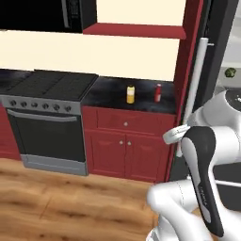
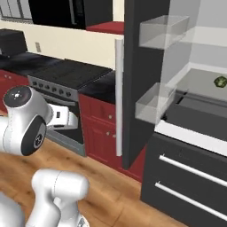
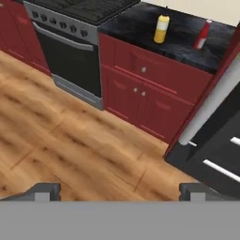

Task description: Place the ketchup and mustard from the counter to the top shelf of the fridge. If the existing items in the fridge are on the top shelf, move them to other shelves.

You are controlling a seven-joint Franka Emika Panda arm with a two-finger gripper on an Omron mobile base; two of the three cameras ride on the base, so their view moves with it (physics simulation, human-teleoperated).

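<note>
One mustard [image 1: 130, 93] and one ketchup [image 1: 157, 92] share the counter [image 1: 113, 94]; claw [image 3: 120, 191] released.

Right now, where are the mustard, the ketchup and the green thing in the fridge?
mustard [image 1: 130, 94], left base view, bottle's middle.
ketchup [image 1: 158, 93], left base view, bottle's middle.
green thing [image 2: 220, 81], right base view, its centre.

The green thing [image 2: 220, 81] on the fridge shelf [image 2: 199, 84] is too small and blurry to tell what it is. Labels on the mustard [image 1: 130, 94] and ketchup [image 1: 158, 92] are unreadable, and the stove [image 1: 44, 117] is cut off at the left.
</note>
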